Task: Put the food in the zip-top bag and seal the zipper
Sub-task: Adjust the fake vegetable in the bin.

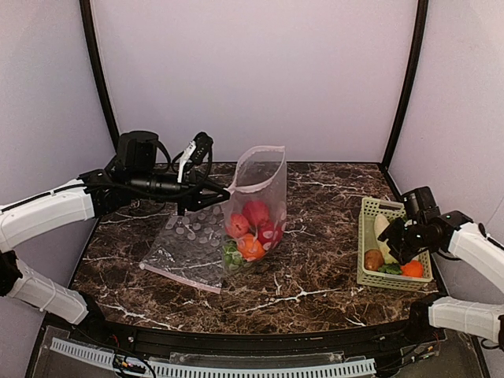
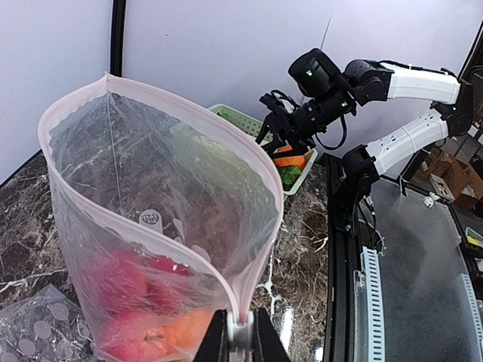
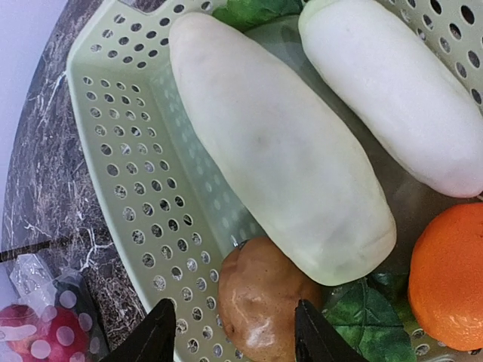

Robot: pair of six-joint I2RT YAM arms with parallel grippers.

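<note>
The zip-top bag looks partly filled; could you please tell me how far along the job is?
Done: red apples and an orange piece sit in the zip-top bag, whose mouth edge the left gripper pinches upright. In hand: the right gripper hovers open astride the brown potato in the basket. Left: potato, two white radishes, an orange, leafy greens, then the open zipper.

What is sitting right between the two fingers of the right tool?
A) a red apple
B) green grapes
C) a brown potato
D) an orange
C: in the right wrist view, the brown potato lies in the green basket, between the right tool's spread fingers.
</note>
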